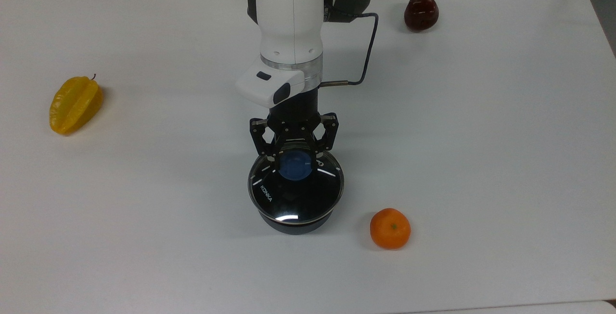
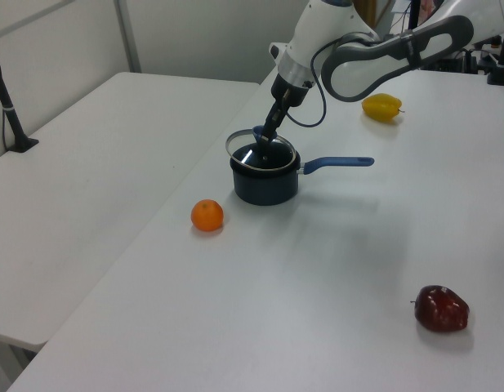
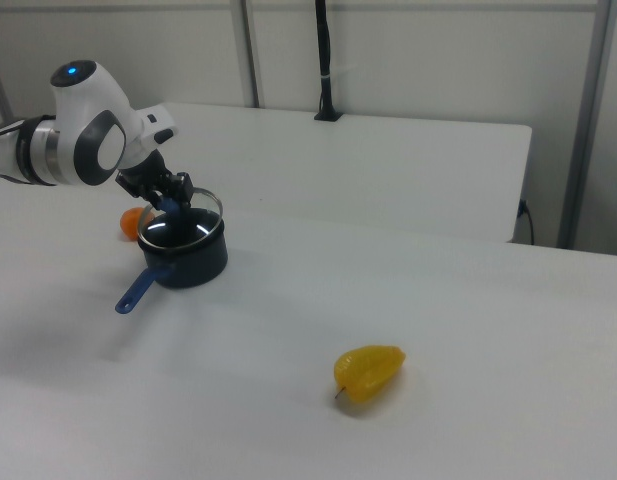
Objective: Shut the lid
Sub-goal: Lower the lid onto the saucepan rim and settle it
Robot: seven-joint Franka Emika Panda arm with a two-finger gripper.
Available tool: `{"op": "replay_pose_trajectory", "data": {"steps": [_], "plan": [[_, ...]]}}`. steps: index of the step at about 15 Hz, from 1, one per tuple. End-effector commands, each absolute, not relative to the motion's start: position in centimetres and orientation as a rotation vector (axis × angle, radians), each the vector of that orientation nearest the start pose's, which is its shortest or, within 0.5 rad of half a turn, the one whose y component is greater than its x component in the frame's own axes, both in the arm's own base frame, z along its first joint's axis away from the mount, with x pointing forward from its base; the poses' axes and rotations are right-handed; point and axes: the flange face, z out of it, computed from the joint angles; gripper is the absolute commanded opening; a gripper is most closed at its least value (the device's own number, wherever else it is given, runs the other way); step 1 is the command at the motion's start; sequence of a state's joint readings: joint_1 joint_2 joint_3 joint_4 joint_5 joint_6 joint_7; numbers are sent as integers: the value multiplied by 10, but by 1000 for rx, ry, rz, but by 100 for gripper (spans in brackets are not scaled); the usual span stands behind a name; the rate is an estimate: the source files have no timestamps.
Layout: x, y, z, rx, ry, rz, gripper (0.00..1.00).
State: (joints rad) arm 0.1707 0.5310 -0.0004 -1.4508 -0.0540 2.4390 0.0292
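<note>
The lid, clear glass with a metal rim and white "KONKA" lettering, hangs by its blue knob in my gripper, whose fingers are shut on the knob. It hovers slightly tilted just above the dark blue pot, roughly over its mouth. In the left view the lid sits a little toward the left view's left of the pot, under the gripper. The right view shows the gripper over the lid and pot.
The pot's blue handle sticks out sideways and is hidden under the arm in the top view. An orange lies close to the pot. A yellow starfruit and a dark red apple lie farther off on the white table.
</note>
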Motion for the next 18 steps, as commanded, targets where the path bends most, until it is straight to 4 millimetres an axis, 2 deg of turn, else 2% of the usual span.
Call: {"op": "replay_pose_trajectory", "data": {"steps": [1,17,18], "plan": [[724,126,443,-3068,-253,-680,43],[725,130,427,-3073,-265,-654,44],[725,130,425,-3074,-263,-649,48]]}}
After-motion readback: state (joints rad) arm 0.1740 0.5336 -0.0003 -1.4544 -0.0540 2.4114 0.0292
